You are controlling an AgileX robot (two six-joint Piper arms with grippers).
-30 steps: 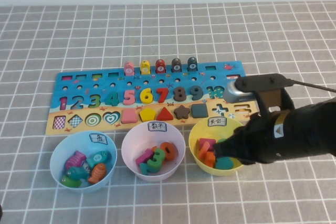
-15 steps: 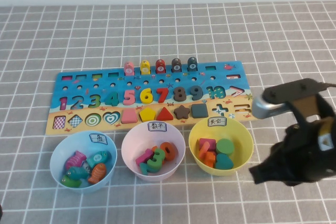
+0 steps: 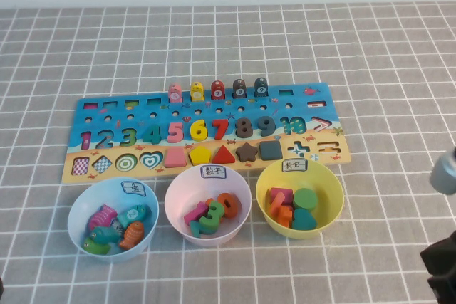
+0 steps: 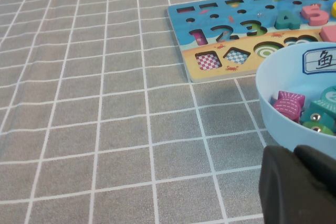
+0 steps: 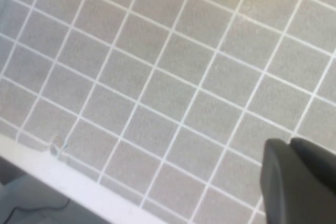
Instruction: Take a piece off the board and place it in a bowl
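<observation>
With the orange piece (image 3: 282,213) lying in the yellow bowl (image 3: 333,197) at lower centre-right, below the board (image 3: 107,108), we should park the right gripper (image 3: 443,275), jaws together and empty, at the bench's lower right corner, clear of the bowl.

I've got a light blue bowl (image 3: 78,213) of little fish pieces (image 3: 114,227) sitting left of a pale pink bowl (image 3: 179,196) holding numbers (image 3: 210,215). Both sit on a grey tablecloth (image 3: 385,69) with a white grid.
</observation>
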